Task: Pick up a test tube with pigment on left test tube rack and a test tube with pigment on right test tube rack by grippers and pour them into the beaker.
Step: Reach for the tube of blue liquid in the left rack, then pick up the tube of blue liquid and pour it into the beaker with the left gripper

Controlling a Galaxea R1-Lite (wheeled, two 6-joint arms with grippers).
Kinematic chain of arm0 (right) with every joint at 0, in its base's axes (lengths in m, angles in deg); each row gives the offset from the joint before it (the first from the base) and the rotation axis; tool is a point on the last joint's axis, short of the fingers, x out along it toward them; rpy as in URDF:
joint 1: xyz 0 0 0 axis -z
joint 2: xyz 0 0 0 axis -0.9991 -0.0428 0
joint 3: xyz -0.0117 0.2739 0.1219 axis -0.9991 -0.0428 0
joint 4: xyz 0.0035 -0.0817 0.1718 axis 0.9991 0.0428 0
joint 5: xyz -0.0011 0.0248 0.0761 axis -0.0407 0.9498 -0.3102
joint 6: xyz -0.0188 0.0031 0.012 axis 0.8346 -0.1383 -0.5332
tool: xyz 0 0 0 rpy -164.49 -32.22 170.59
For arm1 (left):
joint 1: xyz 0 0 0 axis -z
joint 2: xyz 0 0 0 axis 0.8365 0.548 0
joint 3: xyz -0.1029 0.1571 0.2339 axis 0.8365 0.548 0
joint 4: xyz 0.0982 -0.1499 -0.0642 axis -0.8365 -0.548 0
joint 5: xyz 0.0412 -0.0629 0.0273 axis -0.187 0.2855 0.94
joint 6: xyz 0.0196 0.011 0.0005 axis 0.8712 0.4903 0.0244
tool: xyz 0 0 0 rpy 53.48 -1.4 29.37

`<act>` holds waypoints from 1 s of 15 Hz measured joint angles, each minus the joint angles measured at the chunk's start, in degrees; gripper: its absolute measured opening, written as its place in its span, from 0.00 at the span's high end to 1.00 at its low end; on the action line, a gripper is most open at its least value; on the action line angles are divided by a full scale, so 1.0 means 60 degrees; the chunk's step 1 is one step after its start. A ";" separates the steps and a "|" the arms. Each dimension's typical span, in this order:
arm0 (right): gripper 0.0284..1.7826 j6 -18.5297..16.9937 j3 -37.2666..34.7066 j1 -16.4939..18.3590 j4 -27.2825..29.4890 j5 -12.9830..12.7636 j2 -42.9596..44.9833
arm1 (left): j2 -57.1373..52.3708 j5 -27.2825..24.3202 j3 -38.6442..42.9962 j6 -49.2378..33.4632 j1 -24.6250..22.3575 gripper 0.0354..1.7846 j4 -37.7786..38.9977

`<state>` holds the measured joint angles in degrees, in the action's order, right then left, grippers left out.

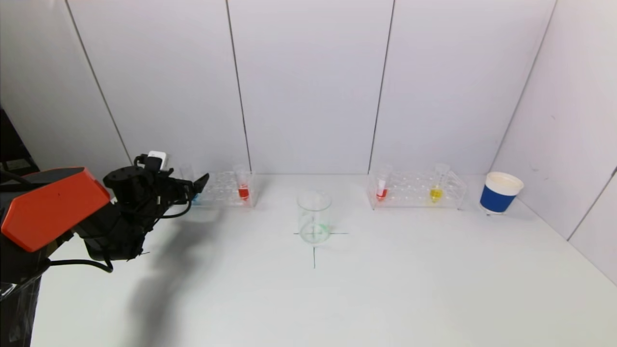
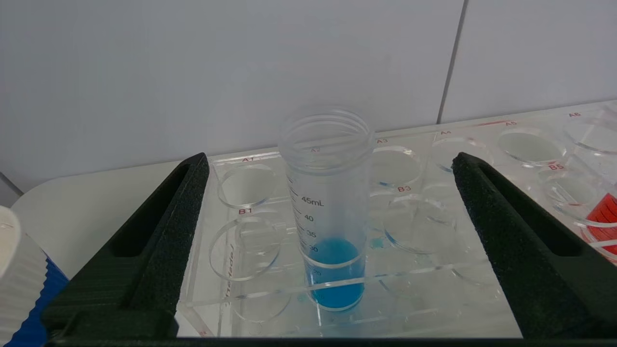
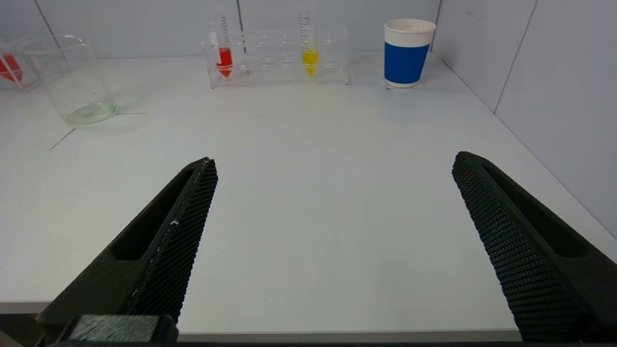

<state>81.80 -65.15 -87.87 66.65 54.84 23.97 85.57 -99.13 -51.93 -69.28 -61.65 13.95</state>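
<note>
The left clear rack [image 1: 222,189] holds a tube of blue pigment [image 2: 330,231] and a tube of red pigment [image 1: 243,187]. My left gripper [image 1: 197,185] is open at the rack's left end. In the left wrist view it [image 2: 330,158] straddles the upright blue tube without touching it. The right rack [image 1: 417,189] holds a red tube [image 1: 382,187] and a yellow tube [image 1: 436,187]. The empty glass beaker [image 1: 314,218] stands between the racks. My right gripper [image 3: 332,161] is open and empty over the table's front edge, out of the head view.
A blue-and-white paper cup [image 1: 500,193] stands right of the right rack. Another such cup [image 2: 19,289] sits beside my left gripper. A dark cross [image 1: 314,250] marks the beaker's spot. White walls close the back and right side.
</note>
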 joint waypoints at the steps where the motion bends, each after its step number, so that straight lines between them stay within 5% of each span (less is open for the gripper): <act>1: 0.01 0.0000 0.0000 0.0000 0.0000 0.0000 0.0000 | 0.0030 0.0077 -0.0055 -0.0002 0.0000 0.02 -0.0004; 5: 0.01 0.0000 0.0000 0.0000 0.0000 0.0000 0.0000 | 0.0100 0.0124 -0.0156 -0.0002 -0.0004 0.21 -0.0061; 10: 0.01 0.0000 0.0000 0.0000 0.0000 0.0000 0.0000 | 0.0106 0.0120 -0.0169 0.0000 -0.0004 0.71 -0.0061; 15: 0.01 0.0000 0.0000 0.0000 0.0000 0.0002 0.0000 | 0.0106 0.0120 -0.0169 -0.0002 -0.0004 0.77 -0.0061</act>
<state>81.80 -65.15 -87.87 66.65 54.85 23.97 86.21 -98.41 -52.94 -69.29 -61.67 13.59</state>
